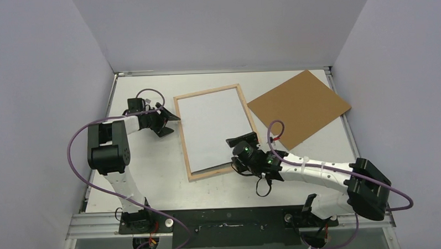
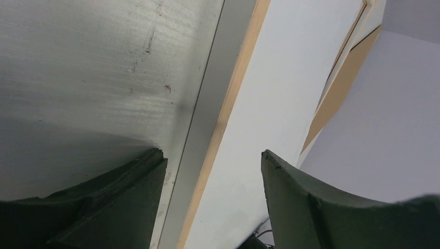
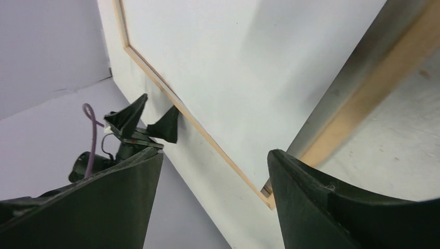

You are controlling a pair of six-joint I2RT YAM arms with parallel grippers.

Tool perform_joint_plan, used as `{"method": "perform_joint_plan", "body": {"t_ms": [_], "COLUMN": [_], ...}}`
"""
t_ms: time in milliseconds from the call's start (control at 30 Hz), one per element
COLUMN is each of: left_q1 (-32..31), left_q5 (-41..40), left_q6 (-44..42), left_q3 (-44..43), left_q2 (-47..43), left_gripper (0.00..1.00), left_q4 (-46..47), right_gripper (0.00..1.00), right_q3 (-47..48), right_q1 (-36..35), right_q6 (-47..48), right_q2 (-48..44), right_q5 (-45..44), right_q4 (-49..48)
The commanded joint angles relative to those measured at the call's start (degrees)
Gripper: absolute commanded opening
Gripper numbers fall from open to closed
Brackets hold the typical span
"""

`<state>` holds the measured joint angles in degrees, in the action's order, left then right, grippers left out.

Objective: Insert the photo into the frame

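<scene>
The frame (image 1: 211, 170) lies flat mid-table with its light wood rim up. Inside the rim lies the photo (image 1: 213, 127), plain white back up, its picture side hidden. My left gripper (image 1: 171, 125) is open at the frame's upper left edge; in the left wrist view the wood rim (image 2: 228, 104) and the photo (image 2: 290, 78) run between its fingers (image 2: 129, 197). My right gripper (image 1: 237, 154) stands open over the frame's lower right edge. The right wrist view shows the rim (image 3: 373, 88) and the photo (image 3: 249, 62), with nothing held between the fingers.
A brown backing board (image 1: 299, 106) lies at the back right, its near corner close to the frame. Grey walls close in the table on the left, back and right. The left gripper (image 3: 148, 122) shows across the frame in the right wrist view.
</scene>
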<state>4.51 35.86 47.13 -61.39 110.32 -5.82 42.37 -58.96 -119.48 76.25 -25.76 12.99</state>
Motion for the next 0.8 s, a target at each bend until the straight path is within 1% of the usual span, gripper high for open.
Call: {"method": "perform_joint_plan", "body": {"t_ms": [0,133,233,333,400,500,567,633,700,767], "left_q1": [0.5,0.58,0.58,0.5,0.5,0.5,0.42,0.34,0.11,-0.18], "left_q5": [-3.8,-4.67,-5.85,-6.46,-6.82,-6.63,-6.02,-5.54,-4.65,-3.63], "left_q6": [-3.71,-5.18,-6.62,-8.25,-9.13,-10.16,-11.04,-11.64,-11.82,-12.25], "left_q3": [-2.02,-2.79,-3.42,-2.99,-2.22,-1.13,-0.51,0.03,0.43,0.78], "left_q2": [-0.45,-0.7,-1.25,-2.74,-3.91,-5.27,-5.74,-6.02,-6.14,-6.02], "left_gripper": [0.67,0.7,0.72,0.73,0.74,0.74,0.75,0.75,0.75,0.75], "left_q4": [-3.78,-5.44,-7.62,-9.54,-10.49,-11.55,-12.28,-12.96,-12.92,-13.16], "right_gripper": [0.76,0.77,0.78,0.78,0.78,0.78,0.78,0.77,0.75,0.76], "right_q3": [4.85,9.53,11.98,11.51,9.92,9.37,11.11,14.18,18.01,22.17], "right_q1": [0.5,2.15,5.56,12.37,17.66,27.3,31.64,34.18,34.91,34.98], "right_q6": [-6.98,0.84,9.88,22.26,33.54,48.2,57.94,66.79,75.18,82.47], "right_q2": [-4.91,-6.64,-7.41,-9.09,-10.0,-8.92,-6.55,-3.11,1.3,6.03], "right_q5": [3.46,3.02,-0.5,-1.9,-1.57,3.71,8.27,13.49,18.18,22.48], "right_q4": [18.54,30.03,35.26,33.11,26.89,19.49,16.88,15.56,16.3,19.07]}}
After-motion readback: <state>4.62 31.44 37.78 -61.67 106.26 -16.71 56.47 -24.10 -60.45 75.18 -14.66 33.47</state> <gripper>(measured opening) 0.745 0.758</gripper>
